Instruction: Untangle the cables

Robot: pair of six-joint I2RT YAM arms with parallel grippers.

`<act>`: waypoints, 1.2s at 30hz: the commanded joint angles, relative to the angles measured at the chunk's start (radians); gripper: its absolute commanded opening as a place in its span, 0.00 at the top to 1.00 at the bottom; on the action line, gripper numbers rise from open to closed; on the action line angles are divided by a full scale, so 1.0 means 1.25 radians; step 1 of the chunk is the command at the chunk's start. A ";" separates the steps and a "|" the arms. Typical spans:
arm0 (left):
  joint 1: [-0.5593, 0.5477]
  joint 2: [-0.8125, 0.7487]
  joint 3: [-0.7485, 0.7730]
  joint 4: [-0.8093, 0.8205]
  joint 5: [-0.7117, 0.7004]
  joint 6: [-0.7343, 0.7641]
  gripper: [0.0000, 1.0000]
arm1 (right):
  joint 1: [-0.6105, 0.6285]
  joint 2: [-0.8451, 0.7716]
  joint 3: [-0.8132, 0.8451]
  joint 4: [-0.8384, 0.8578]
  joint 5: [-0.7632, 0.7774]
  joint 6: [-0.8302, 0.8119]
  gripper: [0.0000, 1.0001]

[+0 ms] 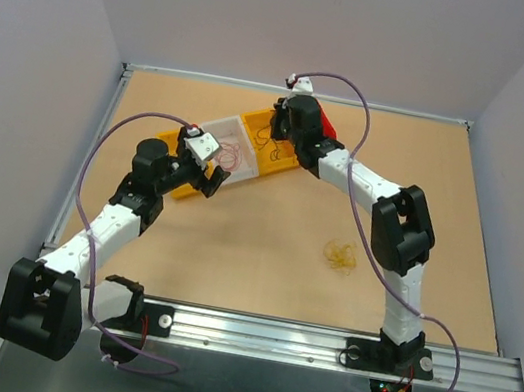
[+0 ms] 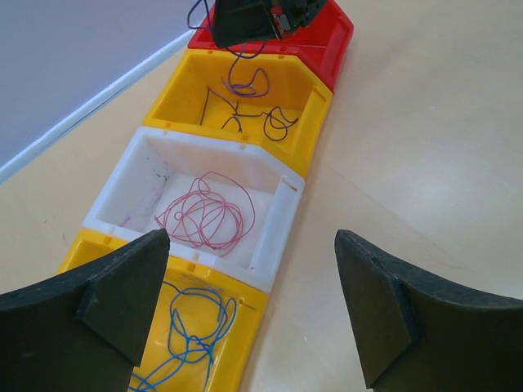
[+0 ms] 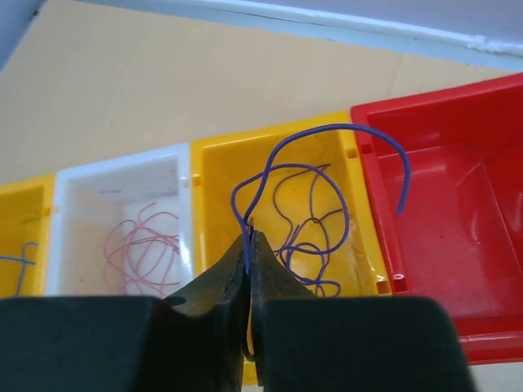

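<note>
- Right gripper (image 3: pixel 249 241): jaws pressed together, pinching one purple wire (image 3: pixel 343 126) near its lower end.
- Purple wire: it rises from the pinch, then loops away from me. Its free tail arcs rightward over the red bin (image 3: pixel 458 204), while the pinch itself sits above the yellow bin (image 3: pixel 216 171), which already holds similar dark wires.
- Key relation, as I judge it: the target bin lies straight below the fingers, but the wire's long sweep runs sideways across the bin wall. If I let go here, the tail could drape into the red bin.
- Left gripper (image 2: pixel 252 238): jaws spread wide and holding nothing, over the near edge of the white bin (image 2: pixel 278 208) with its pink wires (image 2: pixel 204 216).
- Yellow clump (image 1: pixel 341 257): loose on the table (image 1: pixel 230 262), well apart from both grippers, beside the right forearm. The right arm is nearer to it.
</note>
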 commanded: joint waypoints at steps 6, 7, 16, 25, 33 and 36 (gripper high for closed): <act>0.005 -0.018 -0.015 0.036 -0.019 0.017 0.06 | -0.012 0.021 0.052 0.024 -0.048 0.025 0.29; 0.005 -0.018 -0.015 0.037 -0.021 0.016 0.06 | -0.012 0.013 0.047 0.024 -0.050 0.025 0.27; 0.005 -0.031 -0.019 0.037 -0.027 0.017 0.03 | -0.011 -0.234 -0.217 0.024 -0.009 0.005 0.07; 0.007 -0.007 -0.005 0.043 -0.066 -0.025 0.01 | -0.010 -0.592 -0.696 -0.024 0.206 0.095 0.05; 0.006 0.012 0.010 -0.016 0.137 0.005 0.01 | 0.023 -0.783 -0.928 -0.036 0.256 0.239 0.20; 0.006 0.016 0.017 -0.032 0.170 0.004 0.01 | 0.026 -0.846 -0.983 -0.046 0.270 0.285 0.18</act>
